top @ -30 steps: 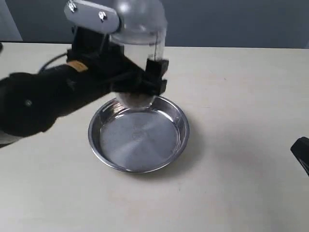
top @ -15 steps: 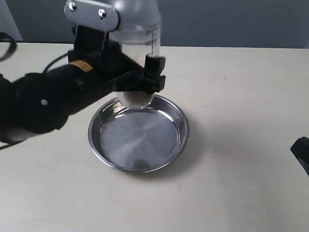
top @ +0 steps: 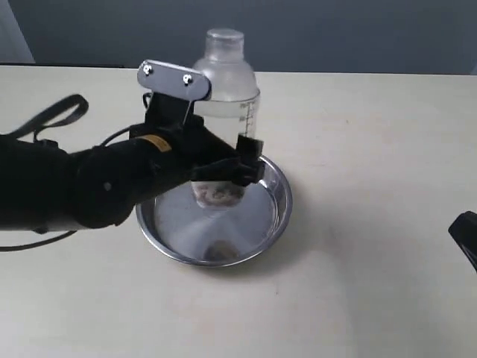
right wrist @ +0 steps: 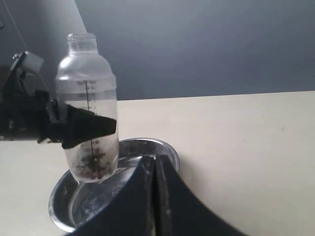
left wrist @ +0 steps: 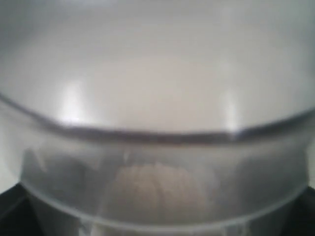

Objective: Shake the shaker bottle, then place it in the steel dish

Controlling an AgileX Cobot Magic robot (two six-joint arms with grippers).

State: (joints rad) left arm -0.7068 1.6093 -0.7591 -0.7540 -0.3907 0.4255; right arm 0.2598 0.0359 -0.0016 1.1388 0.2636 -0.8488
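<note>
The shaker bottle (top: 227,82) stands upright in my left gripper (top: 220,168), which is shut around its clear lower body. Its frosted dome and small cap are at the top, brown and pale grains at the bottom. The base hangs inside the rim of the steel dish (top: 280,200), a little above the shiny floor. In the left wrist view the bottle (left wrist: 157,98) fills the picture, blurred. The right wrist view shows the bottle (right wrist: 87,98) over the dish (right wrist: 168,149), and my right gripper (right wrist: 155,160) shut with nothing in it. That right gripper (top: 466,233) rests far to the right.
A pale tabletop (top: 373,149) spreads round the dish, with a dark wall behind it. The left arm's black body and a cable (top: 56,115) lie to the left of the dish.
The left arm has come down with the bottle: its cap was out of the top of the view, and its base now hangs above the dish floor. The right gripper has not moved.
</note>
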